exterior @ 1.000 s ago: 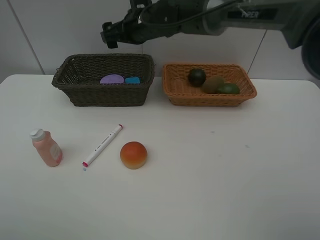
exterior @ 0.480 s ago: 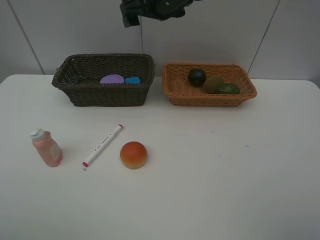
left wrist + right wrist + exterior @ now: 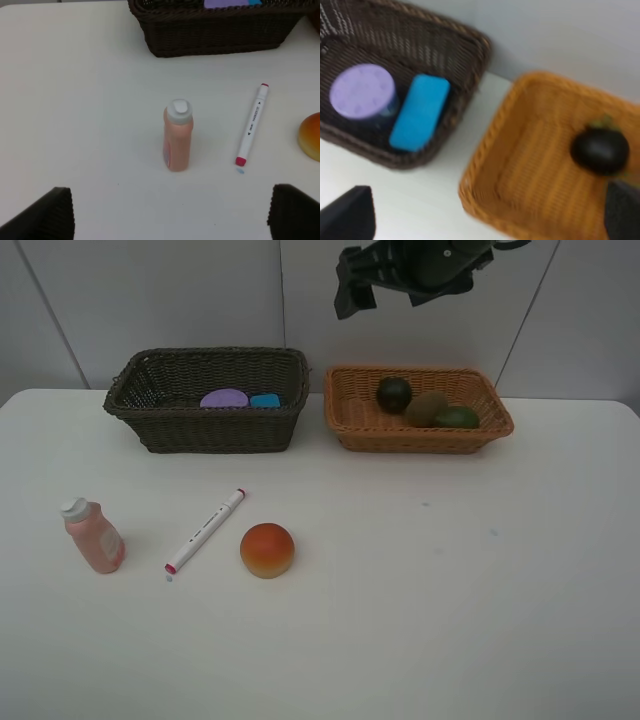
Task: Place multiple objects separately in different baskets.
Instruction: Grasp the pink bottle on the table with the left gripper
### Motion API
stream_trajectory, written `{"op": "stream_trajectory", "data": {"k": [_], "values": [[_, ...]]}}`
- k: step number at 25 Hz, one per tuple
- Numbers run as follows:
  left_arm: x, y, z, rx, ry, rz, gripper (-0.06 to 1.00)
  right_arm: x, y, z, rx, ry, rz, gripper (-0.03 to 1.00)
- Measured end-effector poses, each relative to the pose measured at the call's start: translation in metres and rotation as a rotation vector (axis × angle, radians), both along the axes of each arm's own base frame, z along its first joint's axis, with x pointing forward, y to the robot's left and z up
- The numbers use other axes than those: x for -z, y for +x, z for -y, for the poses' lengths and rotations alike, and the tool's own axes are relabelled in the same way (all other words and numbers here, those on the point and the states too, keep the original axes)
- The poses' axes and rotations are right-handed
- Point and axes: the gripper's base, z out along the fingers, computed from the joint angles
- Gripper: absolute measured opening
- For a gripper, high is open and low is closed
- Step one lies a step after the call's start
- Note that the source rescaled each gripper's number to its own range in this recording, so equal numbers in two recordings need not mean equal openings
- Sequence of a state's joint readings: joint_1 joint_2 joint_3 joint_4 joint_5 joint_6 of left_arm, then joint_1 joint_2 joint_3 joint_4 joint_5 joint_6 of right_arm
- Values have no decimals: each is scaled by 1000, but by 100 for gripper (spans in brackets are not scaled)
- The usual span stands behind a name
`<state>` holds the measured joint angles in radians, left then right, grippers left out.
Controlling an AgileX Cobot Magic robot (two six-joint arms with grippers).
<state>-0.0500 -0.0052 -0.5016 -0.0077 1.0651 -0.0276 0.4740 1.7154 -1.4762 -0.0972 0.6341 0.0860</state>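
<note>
White worktop (image 3: pixel 450 620), two baskets at the back: dark one (image 3: pixel 205 435) left, orange one (image 3: pixel 420 438) right. Right end effector (image 3: pixel 350 295) high over both, jaws spread wide, empty. Left end effector (image 3: pixel 167 215) likewise spread, empty, facing the bottle (image 3: pixel 177 135). Up front, well apart: fruit (image 3: pixel 267 549), bottle, marker (image 3: pixel 205 531). Jar (image 3: pixel 224 398) and eraser (image 3: pixel 265 400) in the dark basket; mangosteen (image 3: pixel 394 394), kiwi (image 3: pixel 426 408), lime (image 3: pixel 458 418) in the orange.

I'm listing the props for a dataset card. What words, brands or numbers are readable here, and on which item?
No text is legible in any view.
Dark print along the barrel of the white marker: too small to read.
A faint bluish patch on the side of the pink bottle: too blurred to read.
</note>
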Motion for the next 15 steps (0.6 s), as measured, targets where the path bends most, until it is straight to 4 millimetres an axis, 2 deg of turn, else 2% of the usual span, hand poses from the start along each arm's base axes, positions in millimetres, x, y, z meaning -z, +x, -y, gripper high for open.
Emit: {"op": "stream_trajectory", "data": {"k": [6, 15], "values": [[0, 0, 0, 0, 0, 0, 100, 9, -39, 32, 42, -35, -52, 100], [0, 0, 0, 0, 0, 0, 100, 7, -104, 67, 64, -75, -63, 100]]}}
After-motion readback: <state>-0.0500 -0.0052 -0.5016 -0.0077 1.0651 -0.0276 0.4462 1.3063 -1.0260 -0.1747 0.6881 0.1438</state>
